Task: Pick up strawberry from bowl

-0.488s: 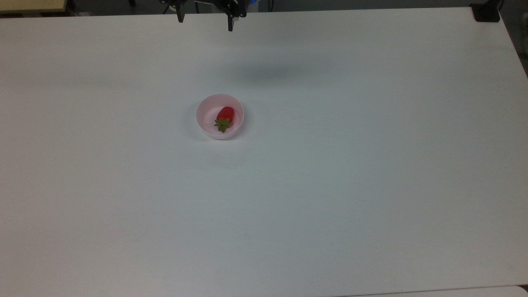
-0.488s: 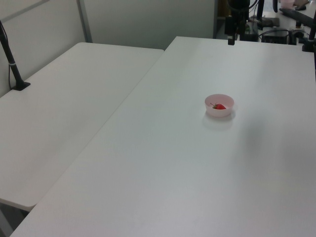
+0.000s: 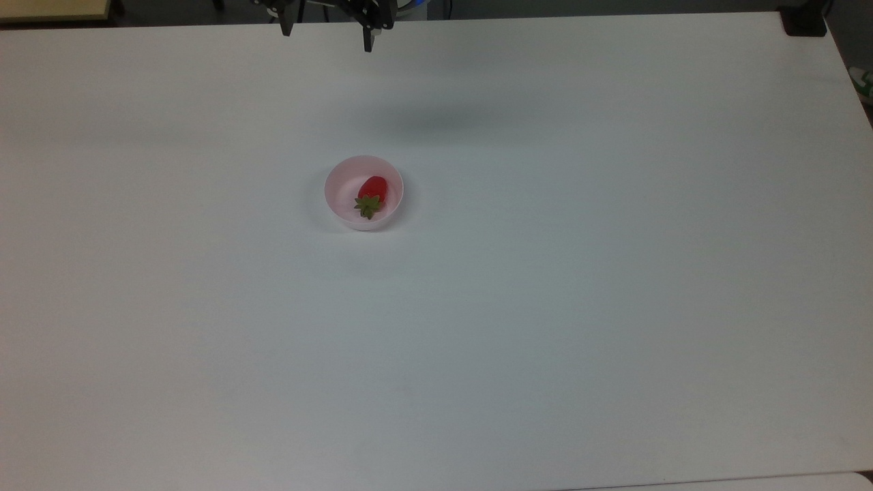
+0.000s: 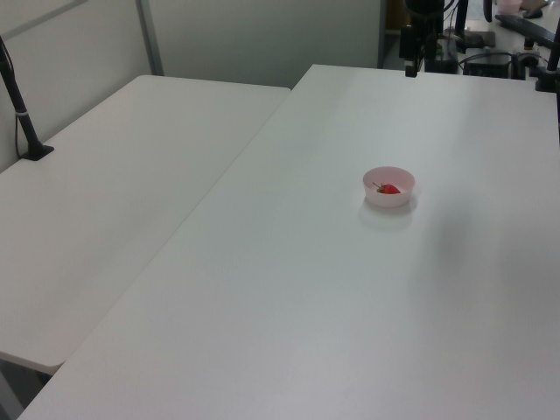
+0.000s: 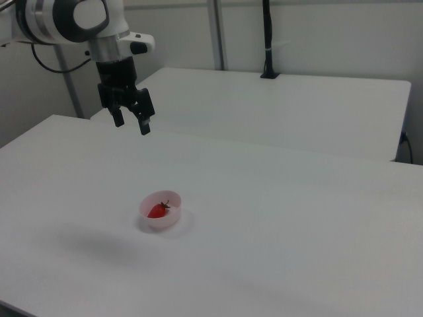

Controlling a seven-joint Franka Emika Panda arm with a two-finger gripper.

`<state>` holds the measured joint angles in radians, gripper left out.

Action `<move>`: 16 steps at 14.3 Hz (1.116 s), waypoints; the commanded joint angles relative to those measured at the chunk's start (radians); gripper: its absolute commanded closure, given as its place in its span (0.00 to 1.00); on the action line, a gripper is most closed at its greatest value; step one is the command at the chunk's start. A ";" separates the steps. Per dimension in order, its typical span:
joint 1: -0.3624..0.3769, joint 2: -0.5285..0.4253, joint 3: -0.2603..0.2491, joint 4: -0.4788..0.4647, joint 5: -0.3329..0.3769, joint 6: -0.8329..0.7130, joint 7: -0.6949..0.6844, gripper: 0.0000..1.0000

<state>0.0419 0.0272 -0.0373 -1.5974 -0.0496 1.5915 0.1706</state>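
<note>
Strawberry lies inside the pale pink bowl, its red body pointing toward the gripper's side of the table and its green leaf cap turned away from it, as the top view shows. The gripper hangs in the air well apart from the bowl, above the table's far edge at the top of the top view, with its two dark fingers spread wide and nothing between them. In the top view the bowl sits below the gripper and slightly toward the top view's right of it.

In the right view the gripper hangs from the white arm, fingers pointing down and splayed apart, and the bowl rests on the table lower in the frame and a little to the right view's right of the fingertips. The strawberry shows there as a red patch against the bowl's inner wall, clear of the gripper.

In the left view the gripper is high near the table's far end, with the bowl and the strawberry well below it in the frame. A soft shadow lies on the table between gripper and bowl in the top view.
</note>
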 commanded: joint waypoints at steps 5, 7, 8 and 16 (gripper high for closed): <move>0.003 0.011 -0.004 -0.013 0.002 -0.013 -0.143 0.00; 0.001 0.040 -0.004 -0.010 0.004 -0.009 -0.175 0.00; -0.014 0.051 -0.004 -0.012 0.004 0.010 -0.184 0.00; -0.008 0.140 0.008 -0.107 0.002 0.134 -0.181 0.28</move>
<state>0.0257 0.1722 -0.0341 -1.6293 -0.0494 1.6549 0.0026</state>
